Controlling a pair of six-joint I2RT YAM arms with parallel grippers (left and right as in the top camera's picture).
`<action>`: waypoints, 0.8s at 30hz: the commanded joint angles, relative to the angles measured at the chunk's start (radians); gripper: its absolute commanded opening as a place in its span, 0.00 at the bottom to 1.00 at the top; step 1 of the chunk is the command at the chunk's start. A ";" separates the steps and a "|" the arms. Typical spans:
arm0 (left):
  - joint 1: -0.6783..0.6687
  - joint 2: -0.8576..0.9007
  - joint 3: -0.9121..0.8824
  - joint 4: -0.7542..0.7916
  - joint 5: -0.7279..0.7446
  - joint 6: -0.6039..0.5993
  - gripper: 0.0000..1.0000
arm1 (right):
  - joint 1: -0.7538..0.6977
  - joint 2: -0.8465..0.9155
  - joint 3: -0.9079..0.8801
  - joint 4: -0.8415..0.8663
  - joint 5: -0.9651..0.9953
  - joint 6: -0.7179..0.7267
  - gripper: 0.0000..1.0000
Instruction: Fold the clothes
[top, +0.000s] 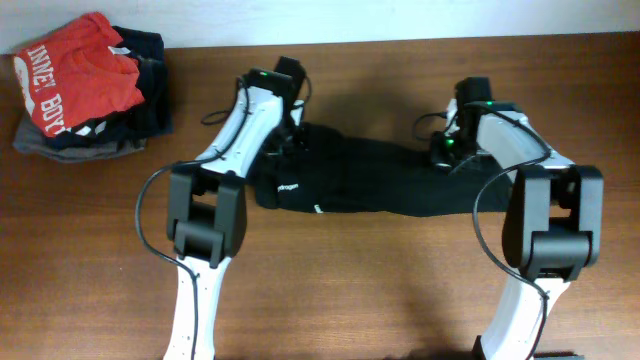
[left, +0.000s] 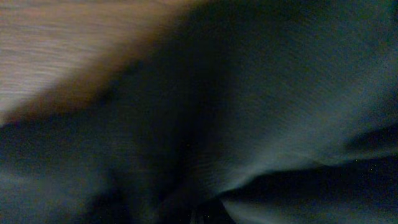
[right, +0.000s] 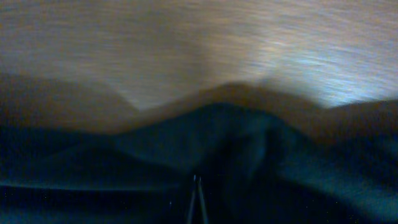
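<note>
From above, the black top (top: 370, 185) lies in a long strip across the middle of the desk (top: 380, 290). A pile of other clothes (top: 90, 90) sits in the far corner. The wrist views show dark, blurry cloth and some of the desk. The right claw (right: 196, 198) is pressed together, pinching a fold. The left claw (top: 291, 143) is pressed together too, its tips hidden.

Jaws closed, low at forward reach: left end effector (top: 290, 143) and right end effector (top: 446, 150).
</note>
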 joint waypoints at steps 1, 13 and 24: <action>0.055 0.013 0.007 -0.005 -0.023 -0.010 0.01 | -0.059 0.002 -0.002 -0.027 0.092 -0.010 0.06; 0.093 -0.022 0.096 -0.076 -0.167 -0.041 0.01 | -0.064 0.002 0.002 -0.036 0.139 -0.008 0.08; -0.027 -0.070 0.171 -0.136 0.068 0.037 0.01 | -0.063 0.002 0.004 -0.041 0.132 -0.006 0.13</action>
